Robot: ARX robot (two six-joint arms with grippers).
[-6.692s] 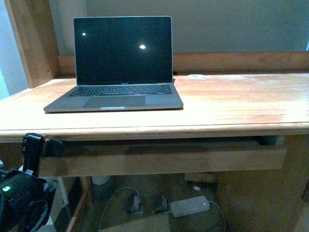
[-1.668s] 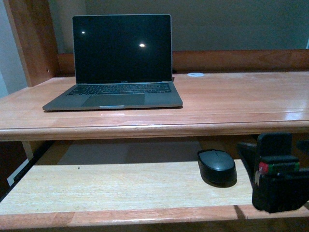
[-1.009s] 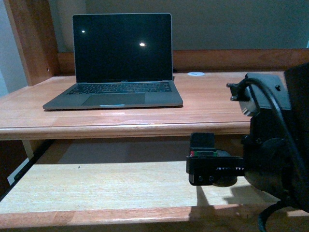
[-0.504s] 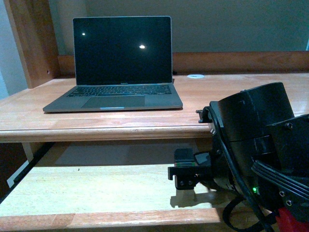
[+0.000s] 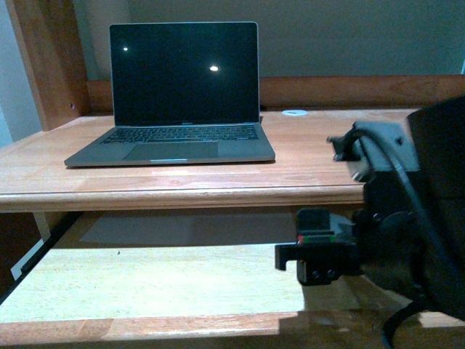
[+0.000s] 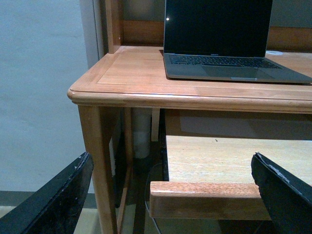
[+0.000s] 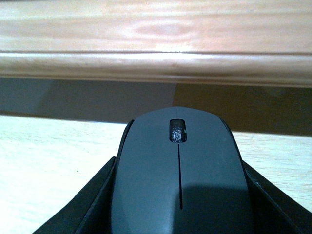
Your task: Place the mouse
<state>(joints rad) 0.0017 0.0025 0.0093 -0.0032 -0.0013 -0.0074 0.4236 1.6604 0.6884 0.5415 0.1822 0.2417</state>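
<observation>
Right gripper (image 5: pixel 316 253) had shifted rightward at lower right of the front view, fingers (image 7: pixel 92 204) clamped on the mouse (image 7: pixel 180 170) over the pull-out tray (image 5: pixel 145 283). The grasp appeared secure and placement remained. Left gripper (image 6: pixel 170 163) was spread wide.

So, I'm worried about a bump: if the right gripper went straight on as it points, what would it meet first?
Likely the dark recess above the pull-out shelf, the mouse leading; the desk's front edge looks just above that line, but depth is unclear.
</observation>
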